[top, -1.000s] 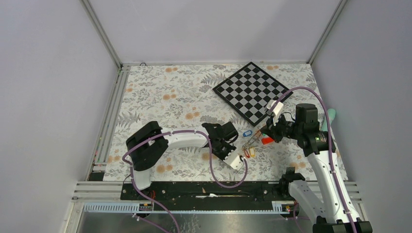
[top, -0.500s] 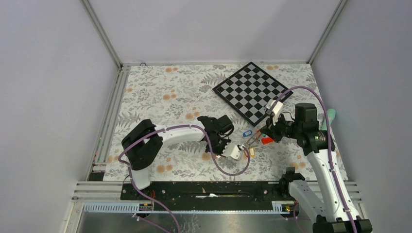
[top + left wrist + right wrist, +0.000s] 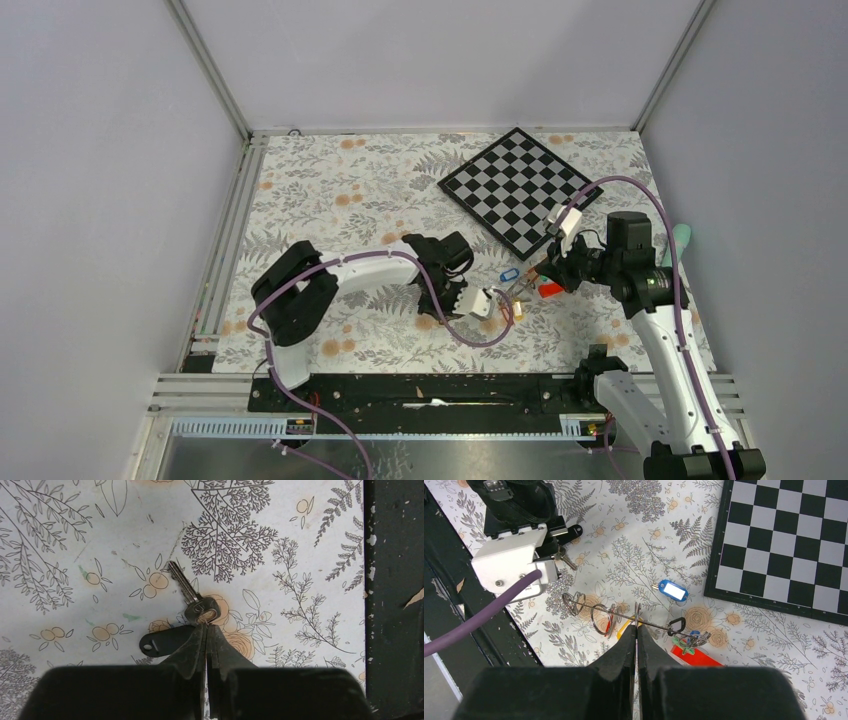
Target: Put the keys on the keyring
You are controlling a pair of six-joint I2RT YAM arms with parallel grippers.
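Floral-print tablecloth [image 3: 330,190], with a chequered board [image 3: 517,188] at its far right. On the near middle of the cloth, the left gripper [image 3: 206,626] has its jaws pinched together on the black-tagged key [image 3: 193,596], gripping where key meets tag. Whether the key rests on the cloth cannot be told. Just to the right, the right gripper [image 3: 636,627] has its jaws closed on the keyring [image 3: 655,624] — a thin wire carrying ring loops. The blue-tagged key [image 3: 672,590] lies loose beside the wire — the red block [image 3: 690,656] sits near its other side.
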